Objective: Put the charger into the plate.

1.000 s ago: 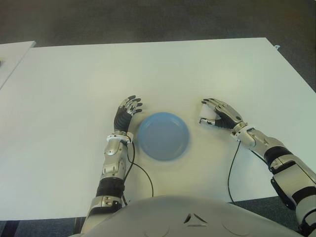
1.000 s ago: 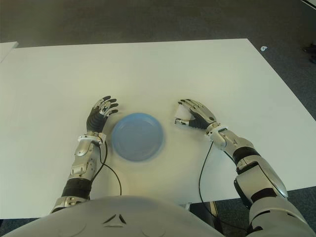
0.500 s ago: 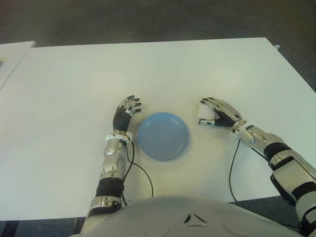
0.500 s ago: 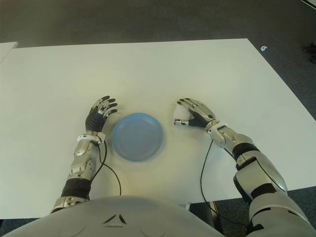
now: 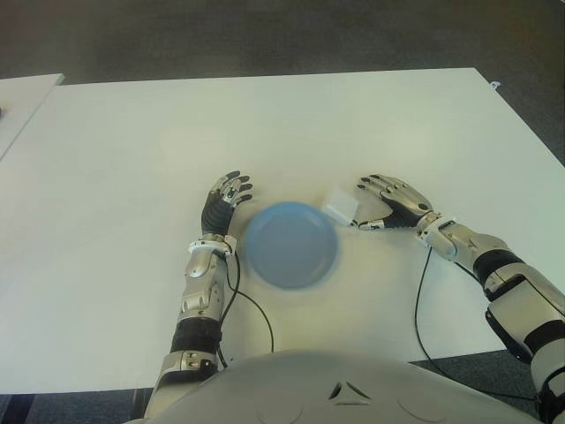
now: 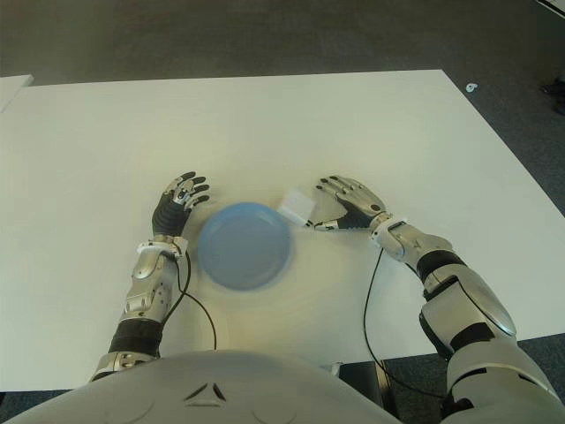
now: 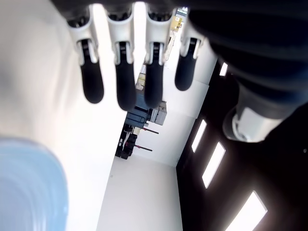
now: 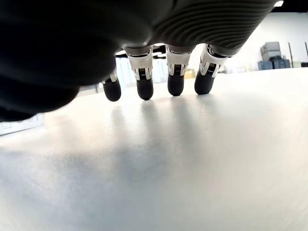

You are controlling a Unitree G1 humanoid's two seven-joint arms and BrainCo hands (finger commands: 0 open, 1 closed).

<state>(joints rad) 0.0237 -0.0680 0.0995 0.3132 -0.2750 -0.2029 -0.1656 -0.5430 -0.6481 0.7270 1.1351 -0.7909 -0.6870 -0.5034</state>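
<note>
Your right hand [image 5: 393,203] sits just right of the plate [image 5: 290,244], low over the white tabletop [image 5: 265,132], with its fingers spread and curved and nothing between them; its wrist view shows four fingertips [image 8: 145,88] hanging above bare surface. The charger [image 5: 339,207] is a small white block just beyond the plate's upper right rim, at the tips of that hand's fingers. You cannot tell whether a fingertip touches it, nor whether it lies flat on the tabletop or is tipped against the rim. It looks roughly square, set cornerwise, one corner aimed at the plate and the opposite one at your hand; no clear long axis can be made out, and any prongs are too small to see.

The blue plate is round and holds nothing. Your left hand [image 5: 224,202] shows just left of the plate, fingers half curled and slightly fanned, tips pointing to the right, holding nothing; its wrist view catches the plate's edge [image 7: 29,187] close by. A black cable [image 5: 418,296] runs from the right wrist back toward you, right of the plate
</note>
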